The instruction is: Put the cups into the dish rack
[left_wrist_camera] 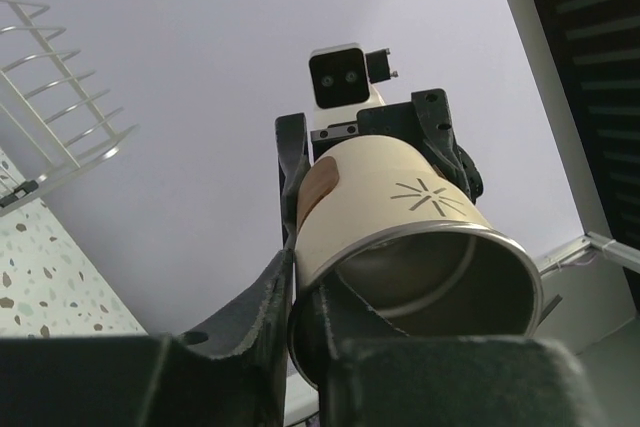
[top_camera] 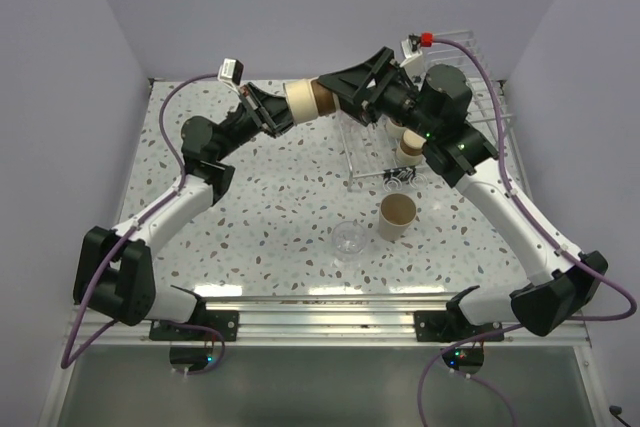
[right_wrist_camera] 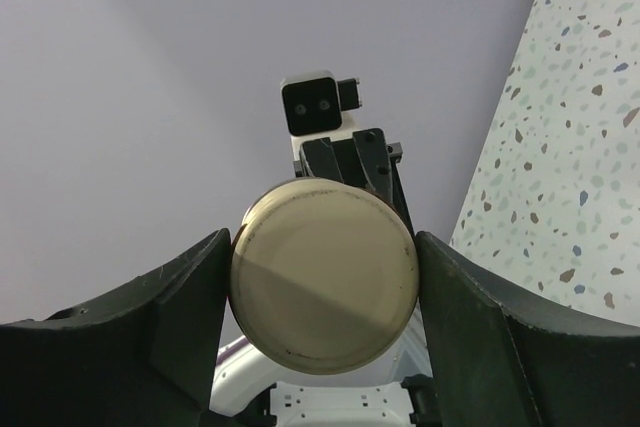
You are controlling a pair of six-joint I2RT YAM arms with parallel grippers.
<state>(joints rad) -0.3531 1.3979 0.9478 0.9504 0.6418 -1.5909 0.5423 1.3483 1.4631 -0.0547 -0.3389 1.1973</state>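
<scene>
A taller beige cup (top_camera: 302, 99) hangs on its side in mid-air between my two grippers, above the far middle of the table. My left gripper (top_camera: 278, 112) is shut on its rim, one finger inside and one outside (left_wrist_camera: 300, 287); the cup's open mouth (left_wrist_camera: 420, 267) faces the left wrist camera. My right gripper (top_camera: 338, 89) closes on the base end, and its two fingers touch both sides of the round base (right_wrist_camera: 323, 277). The dish rack (top_camera: 470, 97) stands at the far right with cups (top_camera: 408, 147) inside, partly hidden by the right arm.
A brownish cup (top_camera: 397, 217) stands upright on the speckled table, and a clear cup (top_camera: 349, 239) stands just to its left in front. The rack's tines (left_wrist_camera: 60, 117) show at the left of the left wrist view. Walls close the table's back and sides.
</scene>
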